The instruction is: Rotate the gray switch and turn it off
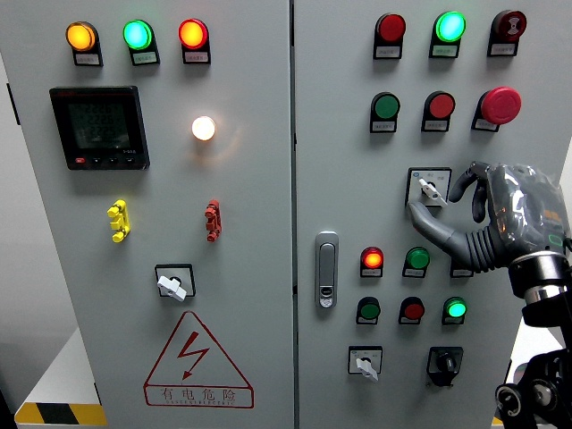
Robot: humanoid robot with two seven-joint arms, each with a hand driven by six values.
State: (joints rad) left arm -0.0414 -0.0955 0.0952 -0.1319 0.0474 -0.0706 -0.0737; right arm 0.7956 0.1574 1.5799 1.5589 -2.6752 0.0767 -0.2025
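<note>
The gray rotary switch (428,189) sits on a square plate on the right door of the control panel, its lever pointing up and to the left. My right hand (435,201) reaches in from the right edge, wearing a clear cover over its back. Its thumb (425,219) lies just below the switch plate and its index finger (461,183) curves beside the plate's right edge. Both fingers stand spread around the lever with a gap to it, holding nothing. My left arm does not show.
Two similar gray switches sit elsewhere, one on the left door (172,286) and one low on the right door (365,364), beside a black switch (444,362). A red mushroom button (500,105) is above my hand. Lit lamps and a door handle (327,268) are nearby.
</note>
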